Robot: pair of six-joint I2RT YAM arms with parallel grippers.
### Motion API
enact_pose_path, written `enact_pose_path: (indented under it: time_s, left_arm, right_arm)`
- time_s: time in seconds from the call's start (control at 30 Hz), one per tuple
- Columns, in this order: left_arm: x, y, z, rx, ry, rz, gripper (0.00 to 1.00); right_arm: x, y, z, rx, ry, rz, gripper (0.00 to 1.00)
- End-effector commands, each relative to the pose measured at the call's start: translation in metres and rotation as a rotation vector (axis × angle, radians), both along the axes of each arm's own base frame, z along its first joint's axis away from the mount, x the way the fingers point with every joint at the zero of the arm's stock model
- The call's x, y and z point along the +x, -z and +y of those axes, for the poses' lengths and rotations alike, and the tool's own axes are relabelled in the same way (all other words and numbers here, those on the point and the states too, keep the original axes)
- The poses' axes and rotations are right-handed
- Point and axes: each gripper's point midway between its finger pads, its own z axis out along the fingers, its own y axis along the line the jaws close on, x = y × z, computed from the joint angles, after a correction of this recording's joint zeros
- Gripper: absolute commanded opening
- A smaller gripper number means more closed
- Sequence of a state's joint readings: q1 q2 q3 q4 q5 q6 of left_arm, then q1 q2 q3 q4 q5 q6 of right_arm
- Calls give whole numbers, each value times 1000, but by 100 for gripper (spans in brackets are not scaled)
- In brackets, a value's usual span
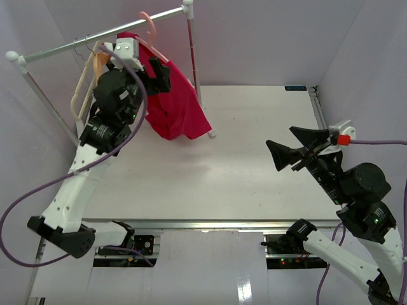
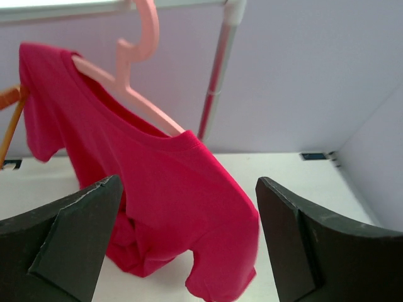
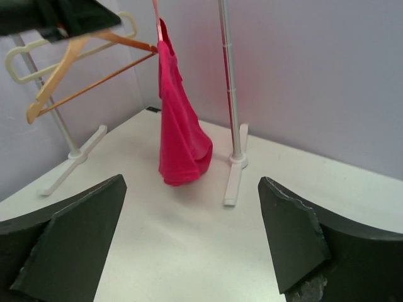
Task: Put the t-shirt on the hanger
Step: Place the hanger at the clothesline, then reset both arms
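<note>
Two arms in view, both jaws spread wide with nothing between them. t-shirt [image 1: 181, 111] hangs on the hanger [image 1: 150, 27], whose hook sits over the rail [image 1: 70, 47] at the rack's right end.

Left gripper [image 1: 158, 75] is up at the rack, just beside the shirt. From the top view I can't tell whether it touches the fabric, because the arm covers the shirt's left side. The left wrist view shows the fingers [image 2: 75, 239] apart and the shirt beyond them. Both pink arms show in the collar; their outer ends are under cloth, and the hook top is cut off by the frame edge. The shirt's lower part is bunched, so the hem line is unclear.

Right gripper [image 1: 294, 147] is over the table [image 1: 254, 190], well apart from the rack. In its wrist view the shirt is edge-on and clear of the table, with the pink hanger only a sliver. Tan hanger [image 3: 69, 63] and cream hanger [image 3: 31, 53] are on the same rail to the left, partly behind a dark shape cut off at the top-left.
</note>
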State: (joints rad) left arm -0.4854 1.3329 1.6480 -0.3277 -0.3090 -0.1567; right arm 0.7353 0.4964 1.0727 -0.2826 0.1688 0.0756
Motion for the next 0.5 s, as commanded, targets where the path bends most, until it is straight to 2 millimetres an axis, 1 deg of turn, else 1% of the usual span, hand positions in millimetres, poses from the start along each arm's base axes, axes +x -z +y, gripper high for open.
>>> enact_pose_path:
  time_s: [0.0, 0.03, 0.07, 0.13, 0.17, 0.23, 0.27, 0.33, 0.4, 0.47]
  left_arm:
    - [-50, -26, -3, -71, 146, -46, 98]
    - [-60, -30, -4, -86, 173, -56, 98]
    - [-67, -28, -10, -101, 219, -50, 98]
    - [-81, -12, -37, -128, 385, -11, 98]
    - [-88, -4, -49, -138, 460, 8, 98]
    - [-96, 21, -71, -156, 568, 65, 98]
    - [-98, 33, -78, -156, 593, 83, 98]
    - [-100, 57, -92, -153, 620, 107, 98]
    - [-105, 103, -104, -134, 639, 171, 98]
    - [-111, 125, -109, -148, 652, 193, 98]
  right_arm:
    - [16, 26, 18, -34, -12, 111, 90]
    - [19, 36, 22, -36, -14, 138, 90]
    - [21, 45, 25, -42, -17, 160, 90]
    - [25, 60, 29, -48, -16, 189, 90]
    - [27, 74, 31, -58, -12, 214, 90]
    - [31, 85, 31, -45, 4, 239, 90]
    - [34, 97, 32, -42, 15, 267, 90]
    - [41, 110, 29, -28, 59, 305, 90]
    - [47, 122, 27, -22, 100, 350, 90]
    - [51, 131, 26, -14, 129, 389, 90]
